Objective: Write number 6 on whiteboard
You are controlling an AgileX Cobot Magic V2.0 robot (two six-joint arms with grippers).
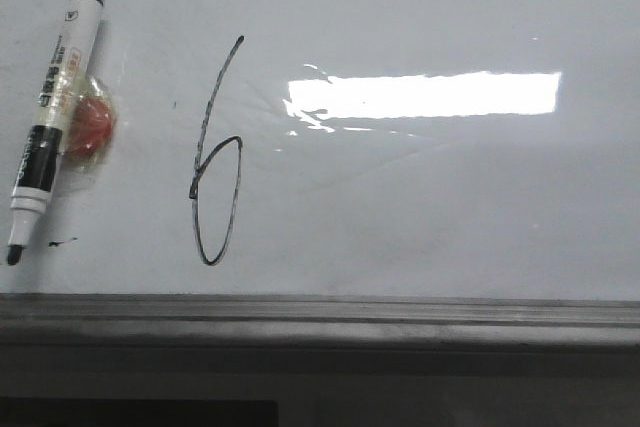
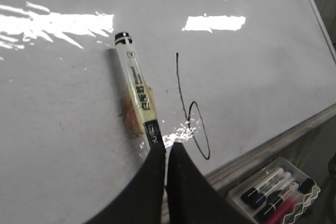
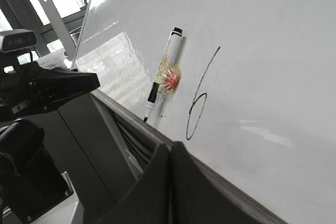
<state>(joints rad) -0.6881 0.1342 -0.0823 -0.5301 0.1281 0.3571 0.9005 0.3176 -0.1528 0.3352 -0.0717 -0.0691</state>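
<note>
The number 6 (image 1: 200, 152) is drawn in thin black line on the whiteboard (image 1: 450, 207), tall and narrow with a long slanted stem and an oval loop. It also shows in the left wrist view (image 2: 182, 95) and the right wrist view (image 3: 205, 77). A black-and-white marker (image 1: 55, 112) sticks to the board left of the figure, uncapped, tip down, with a red round holder (image 1: 90, 127) beside it. My left gripper (image 2: 167, 148) is shut and empty, off the board, in line with the marker's (image 2: 136, 85) lower end. My right gripper (image 3: 170, 148) is shut and empty below the board's edge.
A grey metal edge strip (image 1: 320, 312) runs along the board's bottom. A small black smudge (image 1: 62, 242) lies by the marker tip. A clear tray of several markers (image 2: 278, 192) sits below the board. The other arm and a camera (image 3: 18, 40) stand left of the board.
</note>
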